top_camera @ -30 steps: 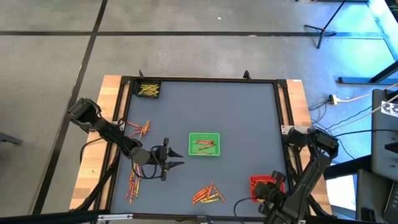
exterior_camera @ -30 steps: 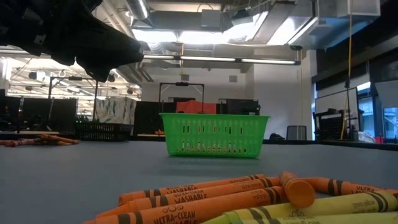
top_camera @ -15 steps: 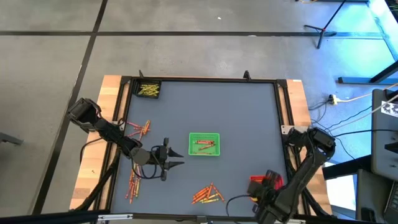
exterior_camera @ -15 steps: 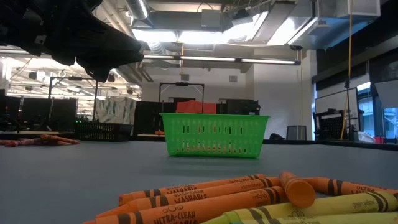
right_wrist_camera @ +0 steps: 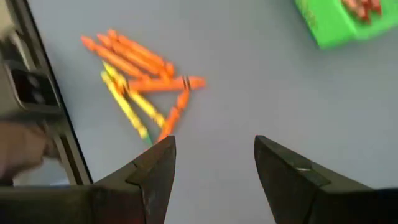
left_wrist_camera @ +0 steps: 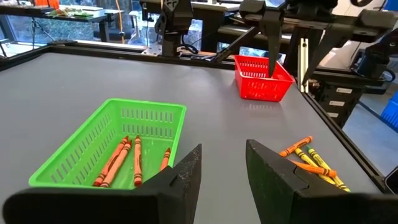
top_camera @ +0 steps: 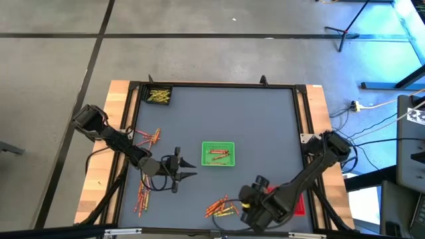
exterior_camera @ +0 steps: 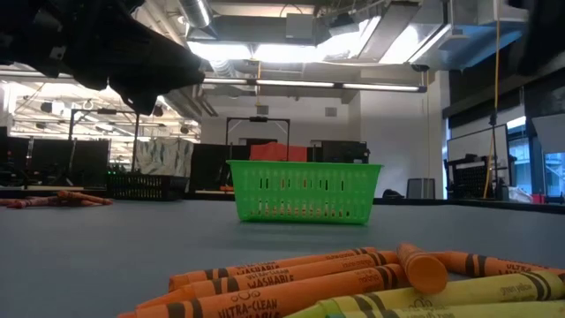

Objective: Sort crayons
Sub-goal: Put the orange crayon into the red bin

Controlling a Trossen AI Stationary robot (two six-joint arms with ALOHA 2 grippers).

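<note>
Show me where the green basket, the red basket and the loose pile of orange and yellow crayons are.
green basket [top_camera: 218, 153]: high view, on its rim.
red basket [left_wrist_camera: 263, 78]: left wrist view, on its front wall.
pile of orange and yellow crayons [right_wrist_camera: 140, 81]: right wrist view, on the middle crayons.

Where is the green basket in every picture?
High view: green basket near the table's middle.
Low view: green basket stands at the centre, behind the crayon pile.
Left wrist view: lower left, crayons inside.
Right wrist view: top right corner.
Shared landmark: the orange and yellow crayon pile.
</note>
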